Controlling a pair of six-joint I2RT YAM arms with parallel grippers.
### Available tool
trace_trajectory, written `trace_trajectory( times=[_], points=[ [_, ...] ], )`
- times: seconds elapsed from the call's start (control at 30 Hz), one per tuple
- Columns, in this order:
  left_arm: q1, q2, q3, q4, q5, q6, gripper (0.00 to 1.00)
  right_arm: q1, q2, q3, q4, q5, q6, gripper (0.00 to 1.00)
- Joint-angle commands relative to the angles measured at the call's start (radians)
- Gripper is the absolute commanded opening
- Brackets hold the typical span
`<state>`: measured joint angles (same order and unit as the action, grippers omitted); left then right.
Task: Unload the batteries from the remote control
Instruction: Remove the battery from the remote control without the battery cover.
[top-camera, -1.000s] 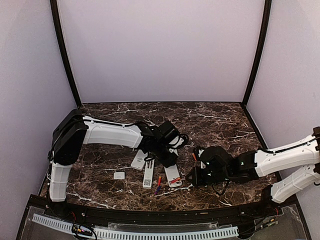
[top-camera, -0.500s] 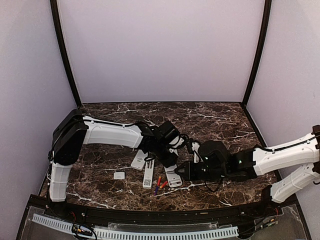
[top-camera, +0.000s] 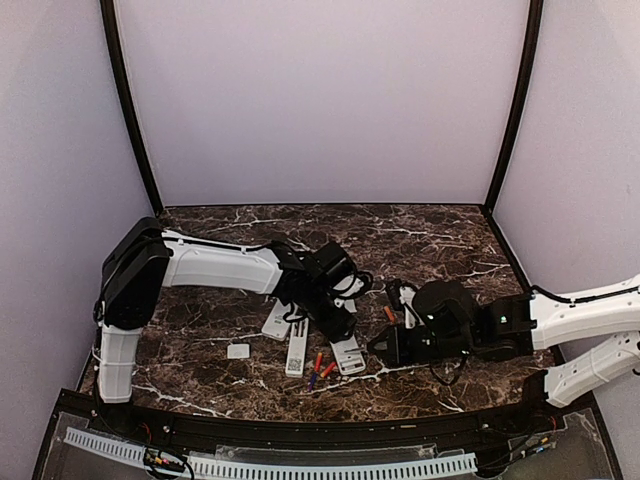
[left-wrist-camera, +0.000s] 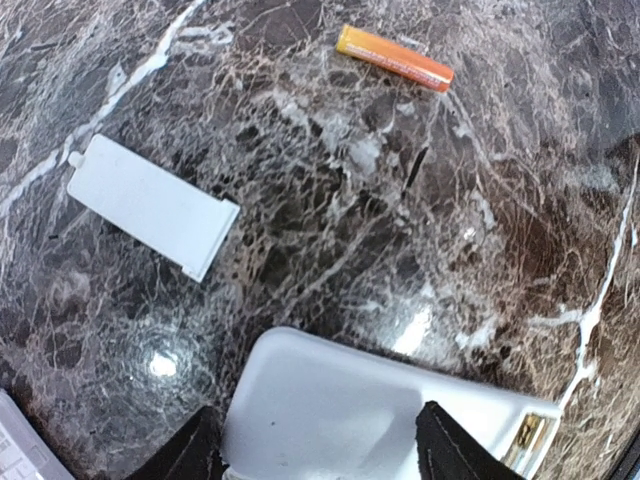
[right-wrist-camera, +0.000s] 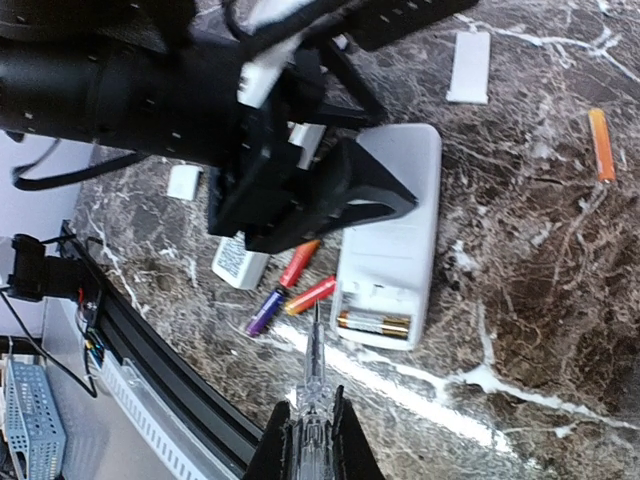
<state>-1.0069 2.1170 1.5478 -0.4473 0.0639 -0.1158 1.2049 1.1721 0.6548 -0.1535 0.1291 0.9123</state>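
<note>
Marble tabletop (top-camera: 430, 240), dark and veined, carries all items. At the left lie a small white cover (top-camera: 238, 351), a spare remote (top-camera: 277, 318) and a second spare remote (top-camera: 297, 350). Next, three loose batteries sit together: an orange-red cell (right-wrist-camera: 298, 264), a second orange-red cell (right-wrist-camera: 311, 294) and a blue-purple cell (right-wrist-camera: 265, 312). The second orange-red cell was absent a second ago; it now lies just beside the open end of the worked remote (right-wrist-camera: 398, 225).

Left end effector (left-wrist-camera: 320, 452) has spread its jaws over that remote. It appears released, though contact with the casing cannot be confirmed from the wrist view. One dark-and-gold cell (right-wrist-camera: 373, 323) remains seated in the compartment.

Right end effector (right-wrist-camera: 313, 432) is clenched on a thin pointed tool (right-wrist-camera: 314, 368), tip aimed at the compartment, and has drawn back slightly. A further orange cell (right-wrist-camera: 599, 145) rests apart, beyond it.

Judgement: extraction is progressing with one cell outstanding. The remote may shift under prying now that its hold is slackened.
</note>
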Motion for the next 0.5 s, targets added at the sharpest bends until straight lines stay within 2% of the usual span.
trace_trajectory(
  times=[0.0, 0.13, 0.47],
  points=[
    [0.010, -0.066, -0.041, -0.130, 0.047, -0.020, 0.72, 0.002, -0.003, -0.001, -0.157, 0.025, -0.007, 0.00],
    [0.019, -0.118, -0.077, -0.105, 0.104, -0.110, 0.75, -0.018, -0.002, 0.001, -0.205, 0.038, 0.021, 0.00],
    [0.046, -0.195, -0.227, 0.081, 0.277, -0.353, 0.77, -0.067, 0.022, -0.018, -0.156, 0.039, 0.034, 0.00]
  ],
)
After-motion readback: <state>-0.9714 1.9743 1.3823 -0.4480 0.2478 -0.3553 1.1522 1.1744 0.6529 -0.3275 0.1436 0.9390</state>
